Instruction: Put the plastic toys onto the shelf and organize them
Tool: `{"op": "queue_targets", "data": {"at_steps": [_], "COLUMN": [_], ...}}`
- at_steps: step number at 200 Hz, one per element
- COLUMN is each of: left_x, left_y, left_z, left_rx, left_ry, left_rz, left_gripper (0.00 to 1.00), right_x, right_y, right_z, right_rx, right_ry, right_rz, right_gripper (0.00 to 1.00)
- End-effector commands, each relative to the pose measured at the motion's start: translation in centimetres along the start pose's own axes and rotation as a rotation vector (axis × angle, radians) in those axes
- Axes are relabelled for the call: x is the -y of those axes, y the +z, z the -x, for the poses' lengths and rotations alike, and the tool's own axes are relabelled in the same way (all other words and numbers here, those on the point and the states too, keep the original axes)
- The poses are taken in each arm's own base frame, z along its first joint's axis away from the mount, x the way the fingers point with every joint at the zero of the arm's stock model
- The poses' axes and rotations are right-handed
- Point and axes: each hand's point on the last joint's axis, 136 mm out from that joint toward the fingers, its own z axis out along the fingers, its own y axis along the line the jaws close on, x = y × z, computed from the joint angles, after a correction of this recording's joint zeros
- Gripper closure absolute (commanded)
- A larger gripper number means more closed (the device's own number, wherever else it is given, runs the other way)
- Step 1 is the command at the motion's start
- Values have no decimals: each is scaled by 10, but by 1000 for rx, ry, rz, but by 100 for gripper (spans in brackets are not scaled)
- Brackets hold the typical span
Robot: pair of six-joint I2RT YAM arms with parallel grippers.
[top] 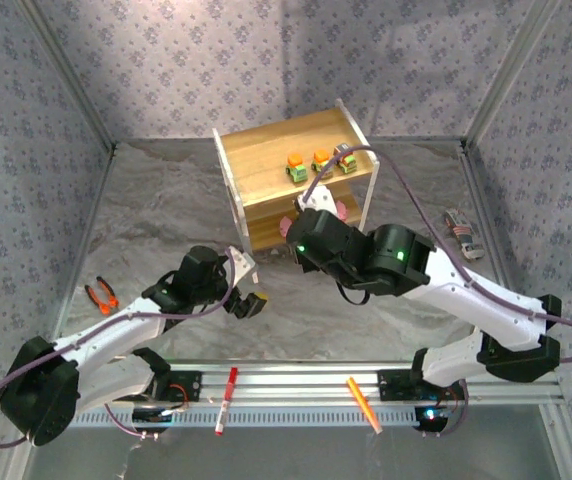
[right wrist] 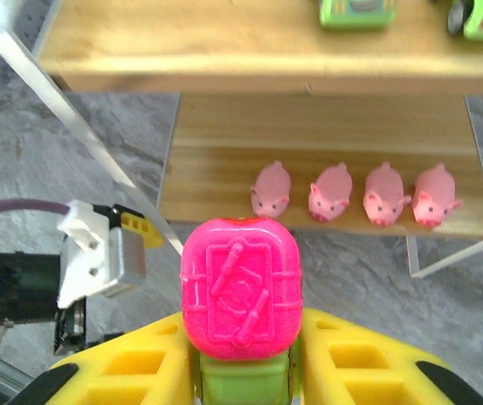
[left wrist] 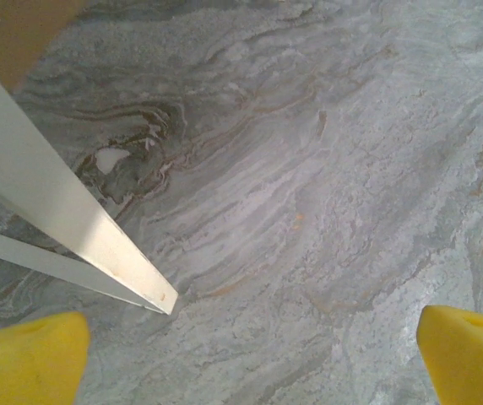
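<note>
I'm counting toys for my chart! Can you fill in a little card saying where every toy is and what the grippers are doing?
Top of shelf: three trucks in a row
Lower board: four pink pigs in a row
Right gripper: shut on a pink-topped truck
Left gripper: open, empty, above the table

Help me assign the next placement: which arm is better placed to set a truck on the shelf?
Right. The right gripper holds a pink-topped truck facing the shelf; the left gripper is open and empty over the table.
</note>
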Motion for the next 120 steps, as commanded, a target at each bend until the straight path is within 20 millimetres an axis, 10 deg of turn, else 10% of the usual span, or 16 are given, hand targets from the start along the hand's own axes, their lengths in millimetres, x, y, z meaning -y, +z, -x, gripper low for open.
{"op": "queue_targets", "data": {"at_steps": [1,120], "left_x": [-5,-17], "left_y": [-11,-38], "left_z": [26,29], "left_rx": [41,49], "left_ry": [37,38], "left_rz": [24,100], "left_gripper": [1,0], "right_x": [-3,-14], "right_y": [-4,17], "right_z": [8,74], "right_rx": [-12,-6], "right_ry": [-77,-105], "right_rz": [-13,13], "right_gripper": [69,69]}}
